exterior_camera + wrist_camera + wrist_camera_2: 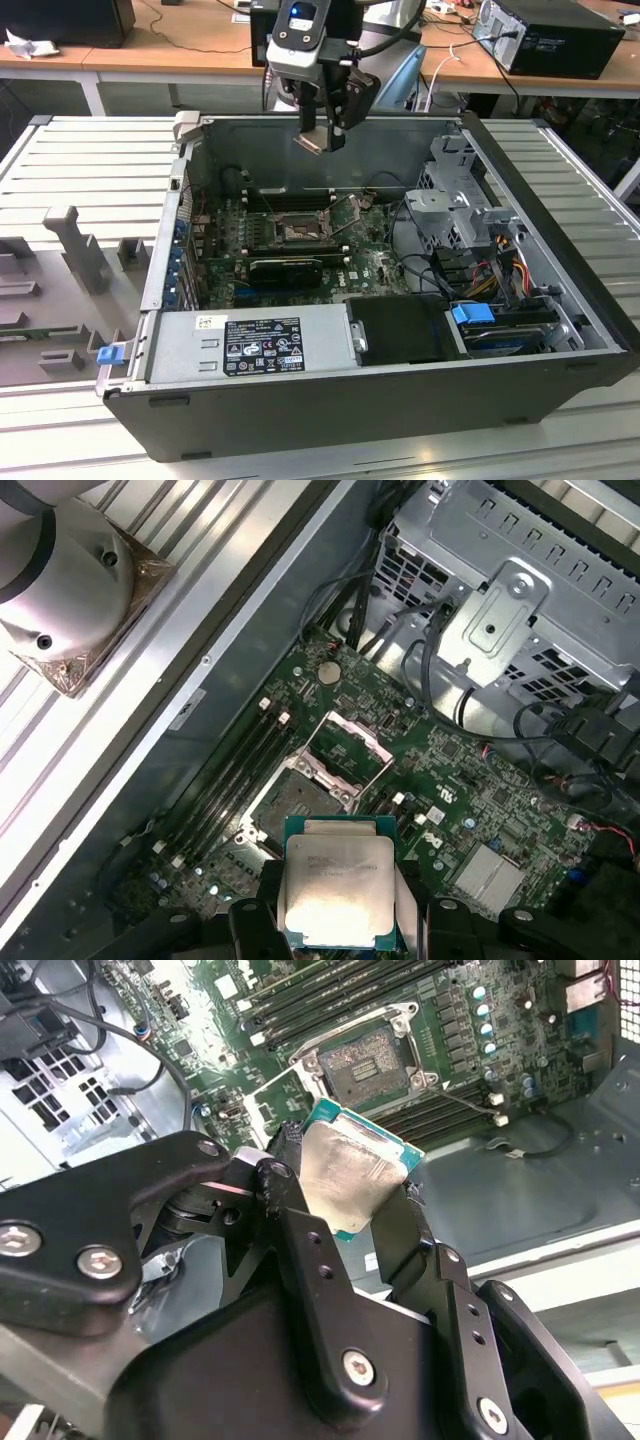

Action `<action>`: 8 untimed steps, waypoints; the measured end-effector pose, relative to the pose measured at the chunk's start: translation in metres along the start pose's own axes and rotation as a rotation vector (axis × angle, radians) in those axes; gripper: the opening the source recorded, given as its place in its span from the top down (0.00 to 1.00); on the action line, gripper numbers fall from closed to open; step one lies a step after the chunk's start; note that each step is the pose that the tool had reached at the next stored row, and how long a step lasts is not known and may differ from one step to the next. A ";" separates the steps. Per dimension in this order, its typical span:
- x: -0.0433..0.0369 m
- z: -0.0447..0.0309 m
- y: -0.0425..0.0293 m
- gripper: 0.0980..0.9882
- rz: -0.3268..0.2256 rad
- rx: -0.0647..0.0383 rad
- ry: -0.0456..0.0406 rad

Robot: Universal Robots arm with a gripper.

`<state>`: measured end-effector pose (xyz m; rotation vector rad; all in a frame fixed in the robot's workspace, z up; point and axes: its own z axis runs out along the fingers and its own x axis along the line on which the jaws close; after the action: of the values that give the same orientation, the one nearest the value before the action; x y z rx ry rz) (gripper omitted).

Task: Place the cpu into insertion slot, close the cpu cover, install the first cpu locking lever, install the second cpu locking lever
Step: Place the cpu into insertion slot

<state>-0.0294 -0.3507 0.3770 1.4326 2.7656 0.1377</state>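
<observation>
The claw (322, 135) hangs above the open computer case (400, 400), which lies on the ribbed grey worktop (90, 150). It is pinching the chip (312, 142) by two opposite edges. In both wrist views the black fingers (300, 1220) press against the sides of the chip (338, 892), whose dull silver top faces the cameras, with its green edge showing around it.

The chip is in the air, well apart from the green board (470, 780) below the claw. The socket (300, 800) sits on that board beneath the claw, bare, with its brownish pin field (365, 1060) uncovered. Its cover plate (360, 738) stands tilted up at the socket's far edge from the claw, swung open rather than lying flat.

Long black memory slots (225, 780) run beside the socket. In the exterior view a black card (285, 270) lies on the board on the nearer side of the socket, and a silver drive cage (450, 190) stands toward the exterior view's right of the claw.
</observation>
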 end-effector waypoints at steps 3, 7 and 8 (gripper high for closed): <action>0.0000 0.0000 0.0000 0.52 0.027 -0.001 -0.0024; 0.0000 0.0000 0.0000 0.52 0.062 -0.001 -0.0055; 0.0000 0.0000 0.0000 0.52 0.075 -0.001 -0.0068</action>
<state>-0.0294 -0.3507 0.3770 1.5341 2.7068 0.1359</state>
